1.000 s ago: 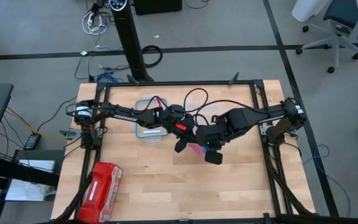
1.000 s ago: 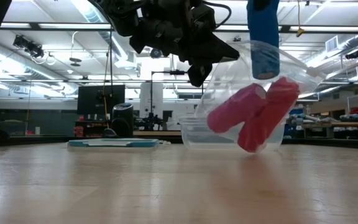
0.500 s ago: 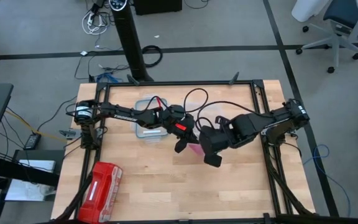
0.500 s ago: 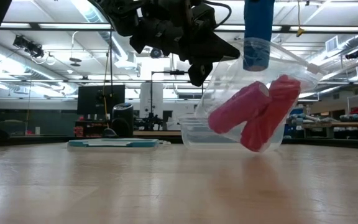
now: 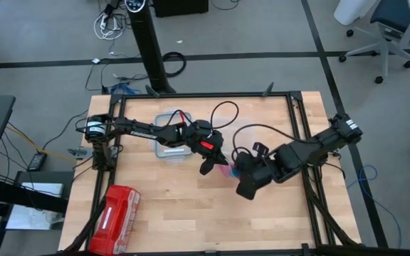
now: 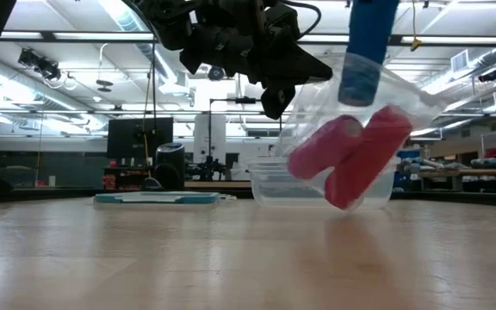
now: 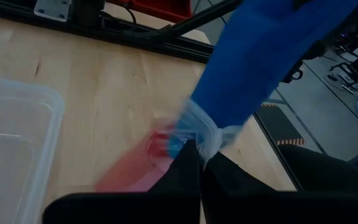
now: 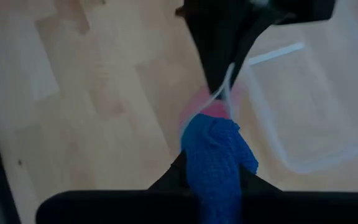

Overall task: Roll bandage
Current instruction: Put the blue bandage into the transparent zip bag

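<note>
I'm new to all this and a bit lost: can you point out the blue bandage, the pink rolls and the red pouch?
bandage (image 6: 370, 34), low view, on the hanging blue strip.
pink rolls (image 6: 321, 153), low view, middle of the left roll's side.
red pouch (image 5: 116, 211), high view, centre of its top.

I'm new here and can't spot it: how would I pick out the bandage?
Look at the middle of the wooden table, where the two arms meet at a clear plastic bag. The bandage hangs into that bag from the right end effector. It is bright blue, unlike the pink rolls lying inside.
</note>
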Controlling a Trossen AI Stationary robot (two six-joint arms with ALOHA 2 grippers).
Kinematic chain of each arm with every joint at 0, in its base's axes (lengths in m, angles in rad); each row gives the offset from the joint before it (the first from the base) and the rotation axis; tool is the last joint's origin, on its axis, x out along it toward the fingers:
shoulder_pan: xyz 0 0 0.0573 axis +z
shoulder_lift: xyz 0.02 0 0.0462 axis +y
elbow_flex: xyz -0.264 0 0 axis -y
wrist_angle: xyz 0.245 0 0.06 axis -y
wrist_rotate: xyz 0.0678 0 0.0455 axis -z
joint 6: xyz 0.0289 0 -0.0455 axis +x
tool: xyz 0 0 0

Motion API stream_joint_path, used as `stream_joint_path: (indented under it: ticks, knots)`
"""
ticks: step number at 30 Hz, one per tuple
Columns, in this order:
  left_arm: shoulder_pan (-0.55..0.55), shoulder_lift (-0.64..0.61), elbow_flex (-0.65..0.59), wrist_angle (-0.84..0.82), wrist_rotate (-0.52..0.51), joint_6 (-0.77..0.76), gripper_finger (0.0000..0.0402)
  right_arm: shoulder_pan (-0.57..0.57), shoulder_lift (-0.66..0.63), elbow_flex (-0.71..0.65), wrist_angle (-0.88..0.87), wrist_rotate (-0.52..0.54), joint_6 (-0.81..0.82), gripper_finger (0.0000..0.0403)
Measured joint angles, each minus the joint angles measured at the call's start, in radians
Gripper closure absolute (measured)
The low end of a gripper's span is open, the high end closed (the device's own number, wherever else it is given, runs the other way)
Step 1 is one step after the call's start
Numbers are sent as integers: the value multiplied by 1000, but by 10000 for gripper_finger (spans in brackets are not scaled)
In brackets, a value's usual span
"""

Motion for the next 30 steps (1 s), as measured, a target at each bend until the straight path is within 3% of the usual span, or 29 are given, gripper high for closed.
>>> stream_joint_path:
  ticks: [11, 20, 30]
  knots:
    - [1, 0, 0, -8, 0, -2, 401, 67, -131, -253, 260, 157, 104, 398]
    - [18, 0, 0, 18, -4, -97, 401, 137, -138, -252, 233, 240, 167, 401]
    - [19, 0, 0, 160, -26, -229, 401, 210, -208, -251, 188, 340, 217, 402]
